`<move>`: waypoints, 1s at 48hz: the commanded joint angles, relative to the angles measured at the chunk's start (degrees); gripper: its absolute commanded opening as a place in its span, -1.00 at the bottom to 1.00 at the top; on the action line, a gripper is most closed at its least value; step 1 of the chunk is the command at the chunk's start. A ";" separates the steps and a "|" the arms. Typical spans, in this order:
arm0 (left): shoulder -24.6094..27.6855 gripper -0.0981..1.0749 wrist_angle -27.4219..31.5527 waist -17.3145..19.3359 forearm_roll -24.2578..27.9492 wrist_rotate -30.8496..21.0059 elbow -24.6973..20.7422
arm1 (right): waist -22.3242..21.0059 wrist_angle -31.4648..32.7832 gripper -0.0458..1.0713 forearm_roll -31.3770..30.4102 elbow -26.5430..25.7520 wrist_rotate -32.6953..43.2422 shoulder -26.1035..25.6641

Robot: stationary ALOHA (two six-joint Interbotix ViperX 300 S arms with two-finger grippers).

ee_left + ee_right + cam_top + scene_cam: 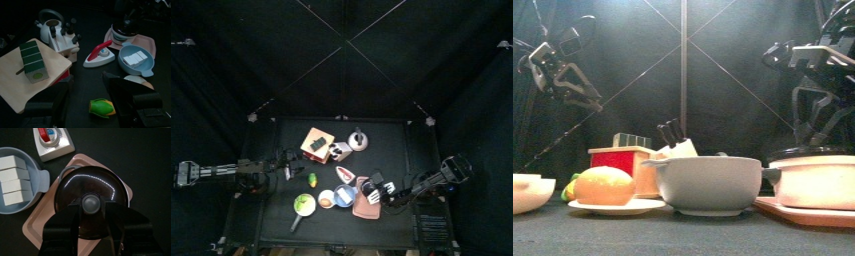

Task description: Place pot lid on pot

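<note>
From high above, the black surface (pixel 385 135) carries a crowd of kitchen things spread from back to front, and the right arm reaches in over the pink tray (pixel 369 197) near the front right corner, where the pot (pixel 374 190) sits; the left arm rests by the left edge. At table height, the pot (pixel 818 180) stands at the right on the tray (pixel 800 212), beside a grey bowl (pixel 710 183) — the right arm hangs directly above it, placed for a straight descent. The left wrist view shows the left pincer (pixel 100 97) spread wide and empty above a small green toy (pixel 101 107), clear of the work. The right wrist view looks straight down on the dark glass lid (pixel 91 204): the right pincer (pixel 91 228) stands parted astride its knob (pixel 91 203), and the lid seems to lie flat over the pot's mouth — whether the pincer has hold of the knob I cannot tell.
</note>
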 commanded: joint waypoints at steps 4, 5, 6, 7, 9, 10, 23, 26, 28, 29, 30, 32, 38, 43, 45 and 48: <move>0.09 0.65 -0.26 0.09 0.00 0.09 -0.79 | -0.09 0.18 0.05 -0.26 -0.53 -0.09 -1.67; 0.09 0.65 -0.26 0.09 0.00 0.09 -0.79 | 0.00 0.18 0.05 -0.26 -0.53 -0.09 -1.76; 0.00 0.65 -0.26 0.09 0.00 0.09 -0.79 | -0.09 0.18 0.05 -0.18 -0.53 -0.09 -1.76; 0.09 0.65 -0.26 0.09 0.00 0.09 -0.79 | 0.00 0.18 0.05 -0.18 -0.53 -0.09 -1.93; 0.09 0.65 -0.26 0.09 0.00 0.09 -0.79 | -0.09 0.26 0.05 -0.09 -0.44 -0.09 -2.02; 0.09 0.65 -0.26 0.09 0.00 0.09 -0.79 | -0.09 0.26 0.05 -0.09 -0.35 -0.09 -2.11; 0.09 0.65 -0.26 0.09 0.00 0.09 -0.79 | -0.09 1.23 0.05 -0.09 0.18 0.00 -2.20; 0.09 0.65 -0.26 0.09 0.00 0.09 -0.79 | -0.09 1.05 0.05 -0.09 0.18 0.00 -2.20; 0.09 0.65 -0.26 0.09 0.00 0.09 -0.79 | 0.00 0.88 0.05 -0.09 0.18 0.00 -2.11; 0.09 0.65 -0.26 0.09 0.00 0.09 -0.79 | -0.09 0.79 0.05 -0.09 0.18 0.00 -2.11; 0.09 0.65 -0.18 0.09 0.00 0.09 -0.79 | 0.00 0.62 0.05 -0.09 0.26 0.00 -1.93; 0.09 0.65 -0.26 0.09 0.00 0.09 -0.79 | 0.00 0.26 0.05 -0.09 0.35 0.00 -1.85; 0.09 0.65 -0.26 0.09 0.00 0.09 -0.79 | -0.09 -1.14 0.05 0.35 0.70 0.00 -1.67; 0.00 0.65 -0.26 0.09 0.00 0.09 -0.79 | -0.18 -1.93 0.05 1.05 1.05 0.00 -1.58; 0.09 0.65 -0.26 0.00 0.00 0.09 -0.79 | -0.18 -2.20 0.05 1.23 1.14 0.00 -1.58; 0.00 0.65 -0.26 0.09 0.00 0.09 -0.79 | -0.18 -2.46 0.05 1.41 1.32 0.00 -1.58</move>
